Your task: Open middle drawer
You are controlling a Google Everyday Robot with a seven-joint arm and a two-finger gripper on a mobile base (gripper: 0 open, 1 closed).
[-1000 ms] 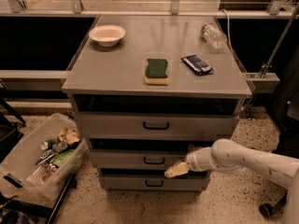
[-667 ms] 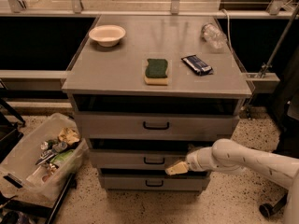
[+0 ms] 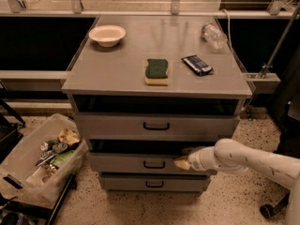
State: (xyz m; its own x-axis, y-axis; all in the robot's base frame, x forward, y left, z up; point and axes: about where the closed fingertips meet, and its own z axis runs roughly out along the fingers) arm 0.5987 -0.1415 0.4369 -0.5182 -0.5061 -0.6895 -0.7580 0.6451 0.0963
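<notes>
Middle drawer (image 3: 119, 163) with grey front, gripper (image 3: 182, 162) positioned at it just right of the black handle (image 3: 154, 164), grip state not discernible.

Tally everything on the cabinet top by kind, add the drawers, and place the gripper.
Bowl: 1
Sponge: 1
Blue packet: 1
Plastic bottle: 1
Drawers: 3 (top drawer, middle drawer, lowest drawer)
Total: 7
Gripper: at the middle drawer's front, right of its handle.
</notes>
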